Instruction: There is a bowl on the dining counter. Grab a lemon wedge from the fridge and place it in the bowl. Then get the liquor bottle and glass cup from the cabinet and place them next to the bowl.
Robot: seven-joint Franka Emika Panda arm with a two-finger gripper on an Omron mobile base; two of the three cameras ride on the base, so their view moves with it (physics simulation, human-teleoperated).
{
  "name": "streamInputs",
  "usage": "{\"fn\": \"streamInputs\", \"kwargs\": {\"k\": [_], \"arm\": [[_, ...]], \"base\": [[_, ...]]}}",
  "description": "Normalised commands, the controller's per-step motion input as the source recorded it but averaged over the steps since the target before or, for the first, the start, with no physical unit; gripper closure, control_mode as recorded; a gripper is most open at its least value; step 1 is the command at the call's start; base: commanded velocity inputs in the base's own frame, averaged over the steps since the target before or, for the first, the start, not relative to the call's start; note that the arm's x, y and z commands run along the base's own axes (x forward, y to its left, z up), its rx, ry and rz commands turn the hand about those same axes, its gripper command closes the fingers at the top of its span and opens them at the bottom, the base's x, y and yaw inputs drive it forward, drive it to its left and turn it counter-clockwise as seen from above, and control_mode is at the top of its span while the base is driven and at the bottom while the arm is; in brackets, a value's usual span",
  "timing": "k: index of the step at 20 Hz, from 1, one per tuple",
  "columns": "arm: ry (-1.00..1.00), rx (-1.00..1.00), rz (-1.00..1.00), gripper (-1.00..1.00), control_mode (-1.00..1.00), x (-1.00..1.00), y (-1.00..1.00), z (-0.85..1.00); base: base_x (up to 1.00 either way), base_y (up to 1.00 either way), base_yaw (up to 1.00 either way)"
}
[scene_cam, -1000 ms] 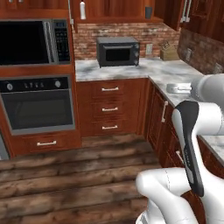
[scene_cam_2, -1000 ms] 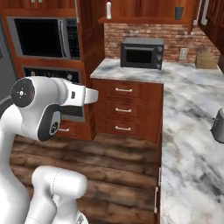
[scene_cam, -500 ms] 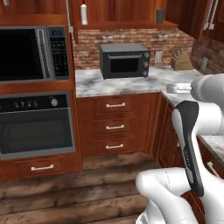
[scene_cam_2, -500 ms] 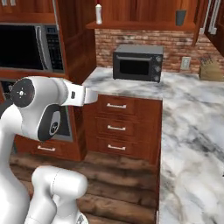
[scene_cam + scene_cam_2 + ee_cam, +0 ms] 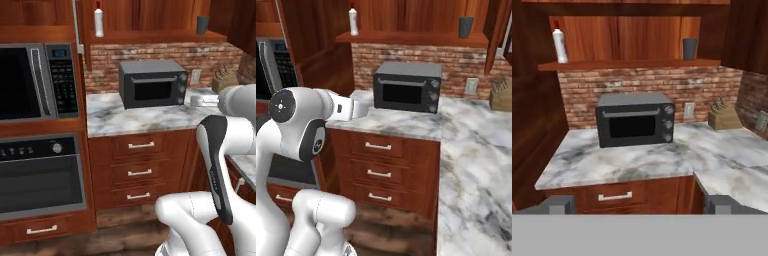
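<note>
While tool (image 5: 637,205) gapes | rounded red-capped liquor bottle (image 5: 560,45); wood shelf (image 5: 627,64)

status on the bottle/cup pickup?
Claw open, empty. Liquor bottle and glass cup on open shelf above toaster oven. Path clear.

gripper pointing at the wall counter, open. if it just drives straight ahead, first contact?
Most likely the toaster oven: it sits dead ahead of the open gripper, on the marble counter. The air between looks free. Depth is unclear, so a slightly lower line could meet the counter's front edge first.
</note>
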Motion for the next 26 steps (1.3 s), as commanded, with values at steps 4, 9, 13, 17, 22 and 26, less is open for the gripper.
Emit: {"fn": "streamInputs", "kwargs": {"k": [4, 9, 13, 17, 22, 26], "arm": [[0.0, 0.0, 0.0, -1.0, 1.0, 0.0, 0.0, 0.0], [0.0, 0.0, 0.0, -1.0, 1.0, 0.0, 0.0, 0.0], [0.0, 0.0, 0.0, -1.0, 1.0, 0.0, 0.0, 0.0], [0.0, 0.0, 0.0, -1.0, 1.0, 0.0, 0.0, 0.0], [0.0, 0.0, 0.0, -1.0, 1.0, 0.0, 0.0, 0.0], [0.0, 0.0, 0.0, -1.0, 1.0, 0.0, 0.0, 0.0]], "base": [[1.0, -0.1, 0.0], [0.94, -0.17, 0.0], [0.59, -0.23, 0.0], [0.3, -0.22, 0.0], [0.65, -0.1, 0.0], [0.31, -0.2, 0.0]]}}
